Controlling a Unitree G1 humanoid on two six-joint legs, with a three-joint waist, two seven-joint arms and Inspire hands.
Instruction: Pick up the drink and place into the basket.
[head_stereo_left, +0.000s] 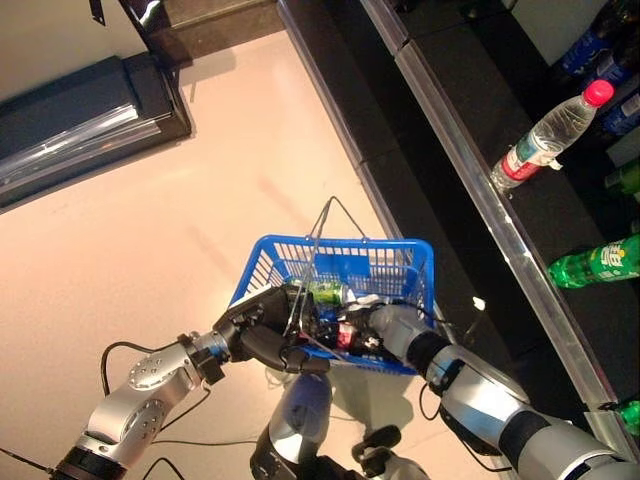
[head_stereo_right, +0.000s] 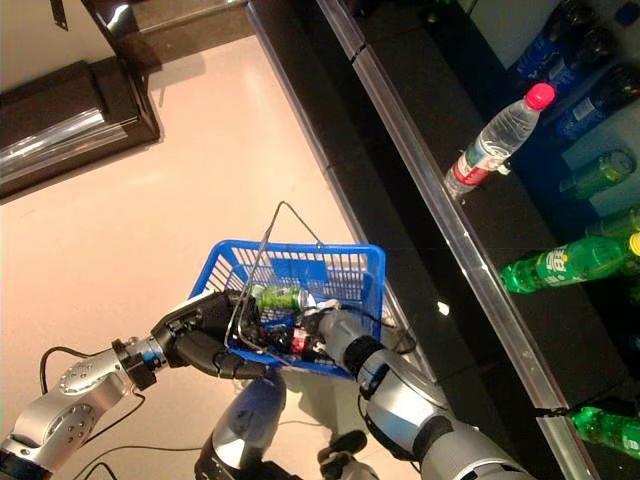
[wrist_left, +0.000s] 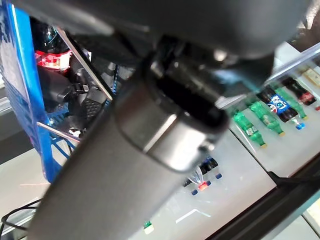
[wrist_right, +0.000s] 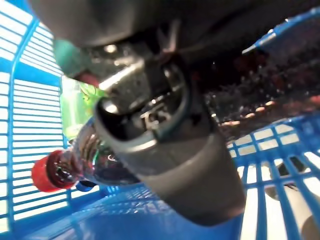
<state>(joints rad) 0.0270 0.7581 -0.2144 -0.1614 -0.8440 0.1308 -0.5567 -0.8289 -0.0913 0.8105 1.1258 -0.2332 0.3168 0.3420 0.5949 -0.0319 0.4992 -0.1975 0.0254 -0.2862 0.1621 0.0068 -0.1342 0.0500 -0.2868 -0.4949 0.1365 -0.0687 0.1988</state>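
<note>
My left hand is shut on the thin wire handles of the blue basket, which hangs raised in front of me. My right hand reaches down inside the basket. Its thumb is curled over a dark drink bottle with a red cap and red label, low against the basket's floor. The bottle also shows in the left wrist view. A green can lies in the basket beside the right hand.
A dark shelf with a metal front edge runs along the right. On it lie a clear water bottle with a pink cap, green bottles and blue bottles. A dark low cabinet stands at the upper left.
</note>
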